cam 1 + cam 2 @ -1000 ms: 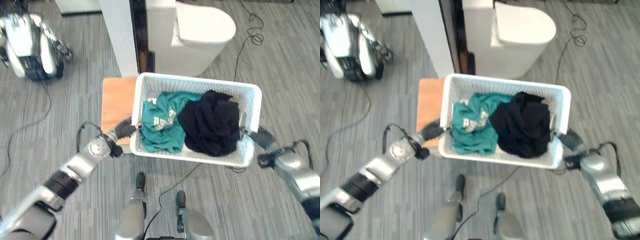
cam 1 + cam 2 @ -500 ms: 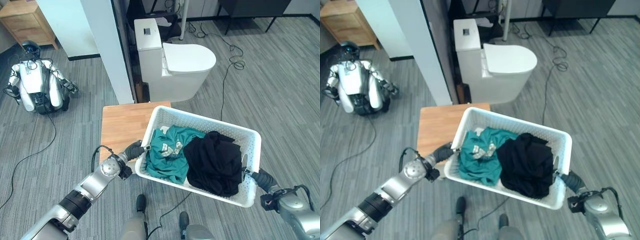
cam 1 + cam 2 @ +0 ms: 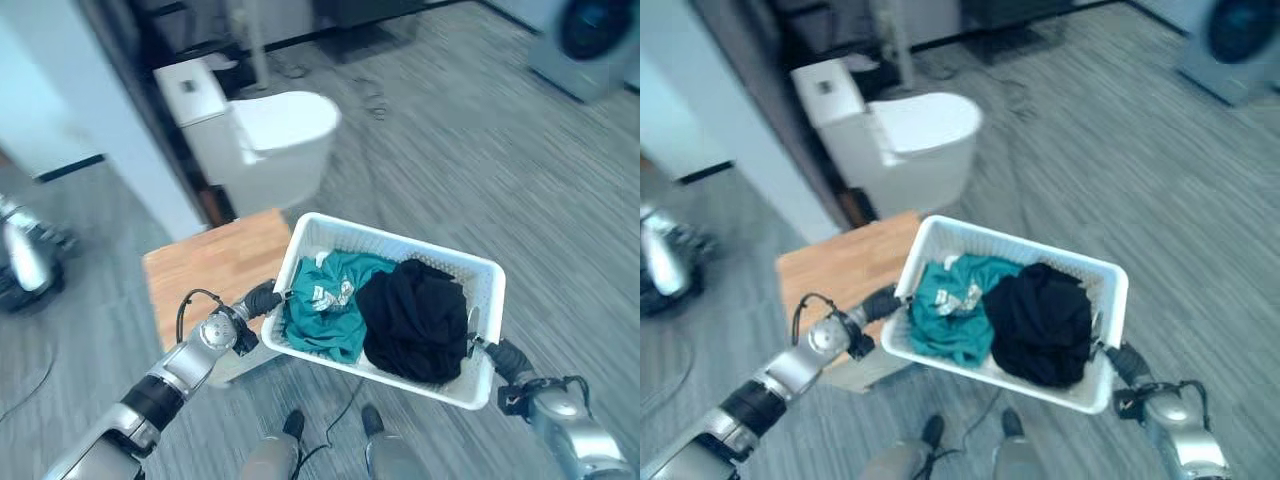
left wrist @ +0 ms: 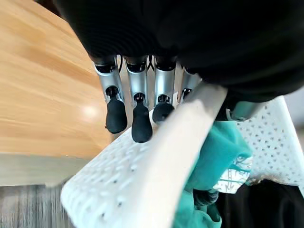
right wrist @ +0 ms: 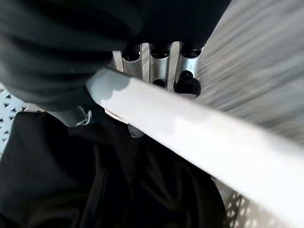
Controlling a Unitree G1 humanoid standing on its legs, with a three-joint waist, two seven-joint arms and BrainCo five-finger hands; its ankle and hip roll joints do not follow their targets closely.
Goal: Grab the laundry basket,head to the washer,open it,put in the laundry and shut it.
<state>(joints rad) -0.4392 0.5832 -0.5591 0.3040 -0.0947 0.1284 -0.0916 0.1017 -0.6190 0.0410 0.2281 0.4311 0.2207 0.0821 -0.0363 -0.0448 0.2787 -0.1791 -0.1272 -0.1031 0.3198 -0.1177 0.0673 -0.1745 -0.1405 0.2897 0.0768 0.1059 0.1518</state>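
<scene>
the perforated white plastic basket (image 3: 483, 281) is carrying a crumpled teal garment (image 3: 325, 305) beside a bunched black one (image 3: 414, 318). the left hand (image 3: 262, 298) and right hand (image 3: 497, 355) are gripping its opposite rims, holding it partly over the wooden worktop (image 3: 208, 268).

White perforated laundry basket (image 3: 487, 281) held off the floor, tilted, teal garment (image 3: 325, 305) bunched at one end, black clothing (image 3: 415, 320) heaped beside it, what may be the washer (image 3: 590, 40) far off

One white laundry basket (image 3: 487, 283), two garments, one teal (image 3: 322, 305), one black (image 3: 412, 320), one wooden table (image 3: 205, 270), one toilet (image 3: 268, 135), two hands
</scene>
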